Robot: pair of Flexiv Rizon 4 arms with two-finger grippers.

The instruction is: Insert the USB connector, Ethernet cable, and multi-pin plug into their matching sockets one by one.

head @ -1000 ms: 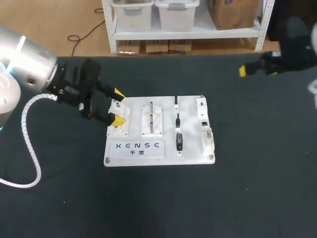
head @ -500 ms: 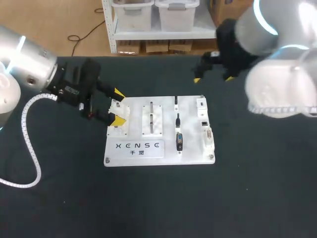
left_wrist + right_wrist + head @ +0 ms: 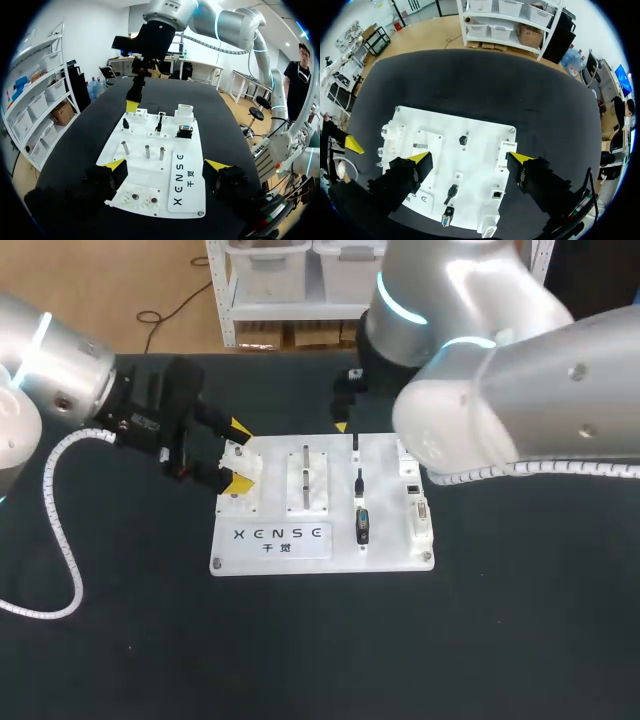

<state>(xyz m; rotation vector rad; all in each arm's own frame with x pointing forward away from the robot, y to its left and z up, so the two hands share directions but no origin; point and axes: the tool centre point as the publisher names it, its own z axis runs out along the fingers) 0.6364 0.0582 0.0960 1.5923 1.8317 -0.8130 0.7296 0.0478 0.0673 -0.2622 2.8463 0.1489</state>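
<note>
Counted: one white board (image 3: 270,555), three plugs (image 3: 362,525), three sockets (image 3: 411,485), three upright metal pegs (image 3: 147,151), two arms, left (image 3: 50,380) and right (image 3: 480,370), two pairs of jaws with four yellow tips (image 3: 116,164) in all, one dark surface (image 3: 520,620).

Lighting's pretty even overhead room light, so shadows stay soft and faint. The matte black desk (image 3: 520,640) soaks it up and looks flat, while the white plastic board (image 3: 390,540) comes out bright, close to washed out from the head camera. The glossy silver right arm (image 3: 520,390) shows soft glare patches. Both wrist cams bow the desk edges hard, and the left hand (image 3: 165,166) is mostly dark blobs.
</note>
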